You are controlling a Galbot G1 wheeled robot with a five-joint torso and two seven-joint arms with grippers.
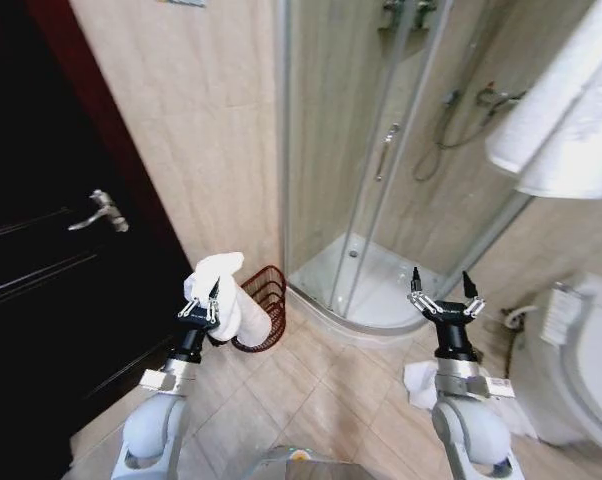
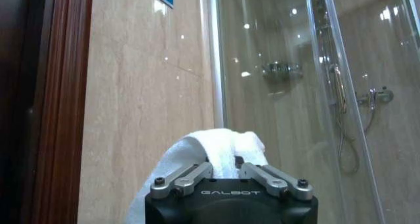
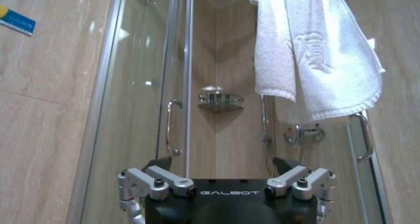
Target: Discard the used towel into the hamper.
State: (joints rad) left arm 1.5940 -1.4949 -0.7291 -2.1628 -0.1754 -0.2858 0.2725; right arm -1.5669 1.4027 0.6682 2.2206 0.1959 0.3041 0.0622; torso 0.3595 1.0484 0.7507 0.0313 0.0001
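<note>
My left gripper (image 1: 205, 301) is shut on a white towel (image 1: 221, 283), which bunches above the fingers and hangs down past them. The same towel (image 2: 220, 147) rises over that gripper (image 2: 223, 166) in the left wrist view. Right beside it, on the floor against the wall, stands the hamper (image 1: 264, 305), a small reddish-brown wire basket; the hanging towel overlaps its near rim. My right gripper (image 1: 442, 291) is held up at the right, open and holding nothing, well apart from the hamper. Its spread fingers (image 3: 157, 177) show before the shower door.
A glass shower cabin (image 1: 381, 150) with a curved tray fills the corner behind the hamper. A dark door (image 1: 51, 240) with a lever handle is at the left. White towels (image 1: 571, 100) hang at upper right, a toilet (image 1: 581, 360) stands at right, and a white cloth (image 1: 418, 385) lies on the floor.
</note>
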